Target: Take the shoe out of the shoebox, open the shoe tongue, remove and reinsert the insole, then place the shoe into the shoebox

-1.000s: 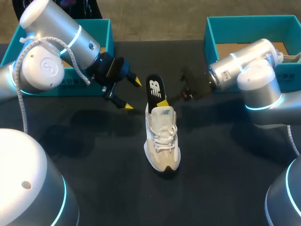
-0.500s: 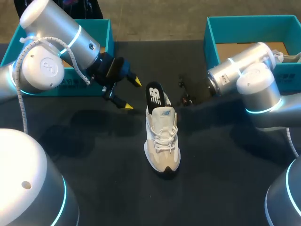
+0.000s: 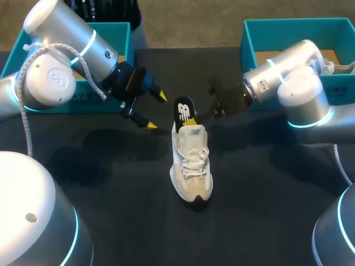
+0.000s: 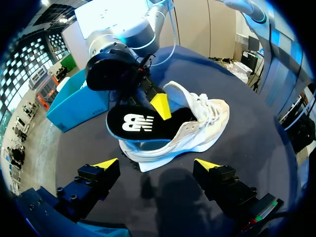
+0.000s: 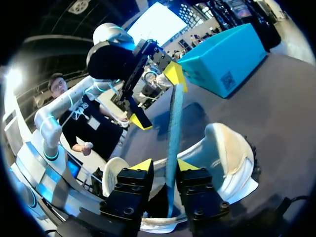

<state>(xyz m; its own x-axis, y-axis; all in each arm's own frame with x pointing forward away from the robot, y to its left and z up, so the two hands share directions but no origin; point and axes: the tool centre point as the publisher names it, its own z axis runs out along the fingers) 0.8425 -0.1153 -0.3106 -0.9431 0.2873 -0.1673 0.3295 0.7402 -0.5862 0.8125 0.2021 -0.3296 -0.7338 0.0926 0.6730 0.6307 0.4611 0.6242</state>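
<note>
A cream and white shoe (image 3: 191, 166) stands upright mid-table, toe toward the front edge. Its black insole (image 3: 183, 110) sticks up out of the shoe's opening, heel end high. My right gripper (image 3: 191, 119) reaches in from the right at the insole. In the right wrist view the insole (image 5: 172, 138) stands edge-on between the fingers of that gripper (image 5: 165, 165), with a gap on one side, so it is open. My left gripper (image 3: 155, 111) hangs wide open to the left of the insole, holding nothing. From the left wrist, the shoe (image 4: 197, 128) and insole (image 4: 136, 123) lie ahead of that gripper (image 4: 157, 164).
An open teal shoebox (image 3: 249, 39) with a brown bottom stands at the back right, behind my right arm. Another teal box (image 3: 125, 39) stands at the back left, behind my left arm. Dark table (image 3: 111, 194) surrounds the shoe.
The insole has sunk lower into the shoe. My right gripper's fingers, shut on it before, have parted. The left arm has not moved.
</note>
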